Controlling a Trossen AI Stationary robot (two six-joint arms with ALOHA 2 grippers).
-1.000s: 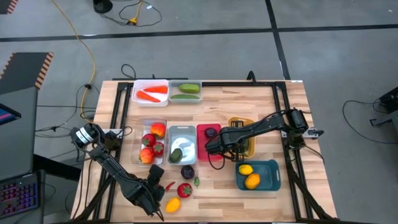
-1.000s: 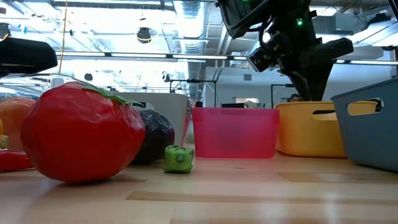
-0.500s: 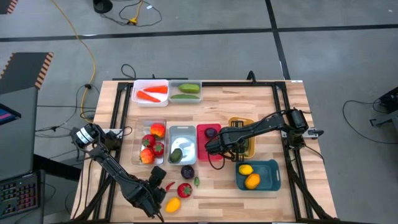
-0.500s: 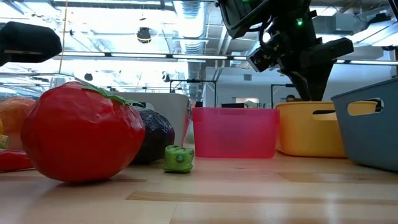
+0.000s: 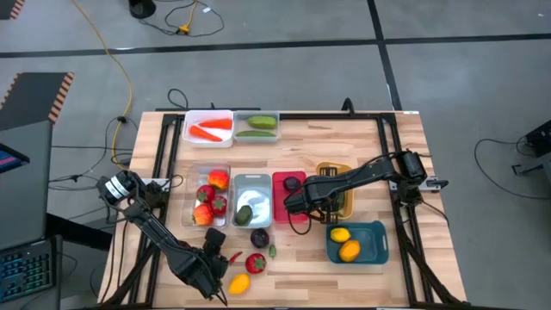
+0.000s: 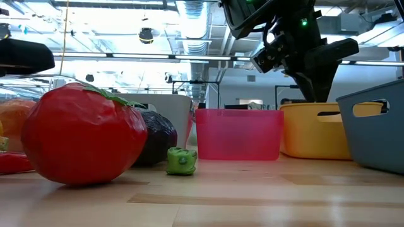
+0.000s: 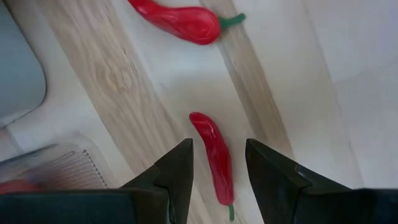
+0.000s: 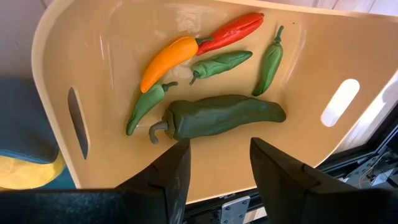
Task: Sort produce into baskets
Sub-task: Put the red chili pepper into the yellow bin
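Observation:
My left gripper (image 5: 220, 253) is open near the table's near edge. Its fingers stand on either side of a small red chili (image 7: 214, 155) that lies on the table, without touching it. A second red chili (image 7: 180, 18) lies just beyond. My right gripper (image 8: 219, 163) is open and empty above the yellow-orange bin (image 5: 335, 170). In that bin lie several chilies and a large green pepper (image 8: 217, 117). A red tomato (image 5: 256, 263), a purple plum (image 5: 259, 238), a small green piece (image 5: 272, 251) and a yellow fruit (image 5: 239, 282) lie loose on the table.
At the far edge stand a white bin (image 5: 209, 116) with carrots and a clear bin (image 5: 256, 138) with green produce. In the middle row stand a clear bin (image 5: 195, 176) with red fruit, a silver bin (image 5: 252, 181), a red bin (image 5: 284, 194) and a teal bin (image 5: 366, 250) with lemons.

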